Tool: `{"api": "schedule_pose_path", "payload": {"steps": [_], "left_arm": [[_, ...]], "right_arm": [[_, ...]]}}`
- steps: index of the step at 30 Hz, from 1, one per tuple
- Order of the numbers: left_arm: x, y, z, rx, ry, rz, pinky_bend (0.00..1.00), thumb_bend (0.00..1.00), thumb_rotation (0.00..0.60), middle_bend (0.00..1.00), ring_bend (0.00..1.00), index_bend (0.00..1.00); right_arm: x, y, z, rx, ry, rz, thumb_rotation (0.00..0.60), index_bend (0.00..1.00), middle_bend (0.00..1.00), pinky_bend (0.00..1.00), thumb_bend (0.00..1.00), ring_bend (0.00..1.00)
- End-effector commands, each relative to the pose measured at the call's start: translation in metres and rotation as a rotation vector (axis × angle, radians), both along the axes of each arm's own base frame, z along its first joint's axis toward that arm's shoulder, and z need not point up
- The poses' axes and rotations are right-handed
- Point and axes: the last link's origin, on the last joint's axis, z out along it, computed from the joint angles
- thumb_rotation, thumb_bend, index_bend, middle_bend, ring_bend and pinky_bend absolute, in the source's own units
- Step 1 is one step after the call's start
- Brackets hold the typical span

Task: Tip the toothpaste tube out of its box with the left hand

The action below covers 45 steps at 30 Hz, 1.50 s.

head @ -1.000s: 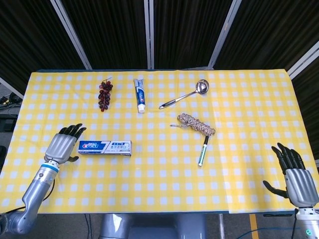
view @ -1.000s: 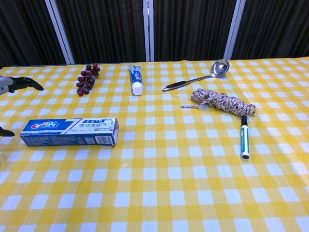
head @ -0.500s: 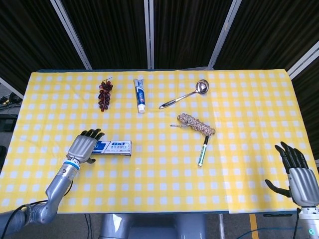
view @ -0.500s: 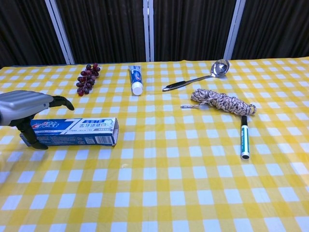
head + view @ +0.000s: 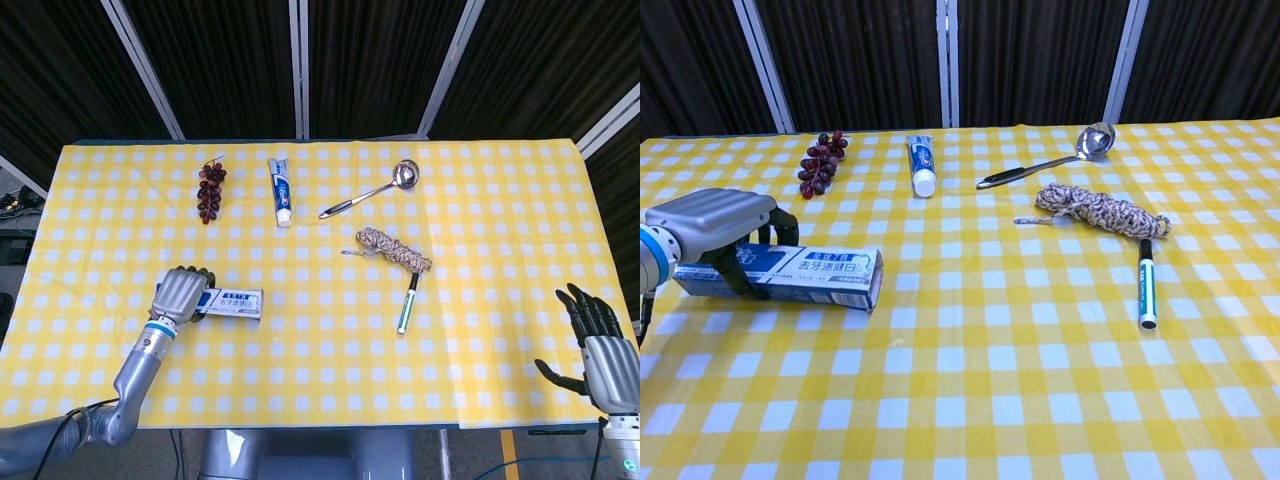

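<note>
Since half a second ago the left hand (image 5: 181, 294) has closed its fingers round the left end of the toothpaste box (image 5: 232, 302), which now sits slightly tilted near the tabletop's (image 5: 480, 340) left edge. Toothpaste tube (image 5: 281, 188) already lies apart, close to the far edge beside the grapes (image 5: 210, 190). Right hand (image 5: 603, 352) hangs off the near right corner, fingers spread, holding nothing.

Yellow checked table (image 5: 480, 330), grapes (image 5: 210, 189), toothpaste tube (image 5: 281, 190), ladle (image 5: 369, 190), rope bundle (image 5: 394, 249), marker (image 5: 408, 303), toothpaste box (image 5: 232, 302)
</note>
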Motion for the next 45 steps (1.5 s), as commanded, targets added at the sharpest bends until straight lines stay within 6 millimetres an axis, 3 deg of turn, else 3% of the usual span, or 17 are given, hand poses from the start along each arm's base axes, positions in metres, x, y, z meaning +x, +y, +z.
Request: {"api": "schedule_pose_path", "payload": {"steps": [1, 9, 17, 22, 28, 34, 45], "left_arm": [[0.001, 0.001, 0.008, 0.047, -0.020, -0.036, 0.43, 0.30, 0.600, 0.41, 0.39, 0.54], [0.008, 0.009, 0.040, 0.121, 0.015, -0.122, 0.43, 0.30, 0.600, 0.42, 0.39, 0.55], [0.030, 0.024, 0.089, 0.254, 0.020, -0.223, 0.43, 0.30, 0.600, 0.42, 0.39, 0.55], [0.047, 0.032, 0.120, 0.339, 0.118, -0.321, 0.42, 0.30, 0.600, 0.42, 0.39, 0.55], [0.077, 0.034, 0.156, 0.462, 0.357, -0.541, 0.37, 0.29, 0.600, 0.36, 0.37, 0.49], [0.094, 0.032, 0.174, 0.558, 0.603, -0.782, 0.34, 0.29, 0.600, 0.34, 0.36, 0.48], [0.098, 0.031, 0.191, 0.601, 0.656, -0.788, 0.32, 0.29, 0.600, 0.31, 0.32, 0.43]], "right_arm": [[0.000, 0.000, 0.000, 0.000, 0.000, 0.001, 0.600, 0.00, 0.00, 0.00, 0.08, 0.00], [0.001, 0.001, 0.001, -0.005, -0.004, 0.003, 0.600, 0.00, 0.00, 0.00, 0.08, 0.00], [0.002, 0.002, 0.003, -0.009, -0.009, 0.007, 0.600, 0.00, 0.00, 0.00, 0.08, 0.00], [0.002, 0.002, 0.005, -0.015, -0.014, 0.009, 0.600, 0.00, 0.00, 0.00, 0.08, 0.00], [0.003, 0.003, 0.007, -0.019, -0.020, 0.010, 0.600, 0.00, 0.00, 0.00, 0.08, 0.00], [0.003, 0.004, 0.007, -0.019, -0.022, 0.014, 0.600, 0.00, 0.00, 0.00, 0.08, 0.00], [0.004, 0.004, 0.008, -0.022, -0.026, 0.016, 0.600, 0.00, 0.00, 0.00, 0.08, 0.00]]}}
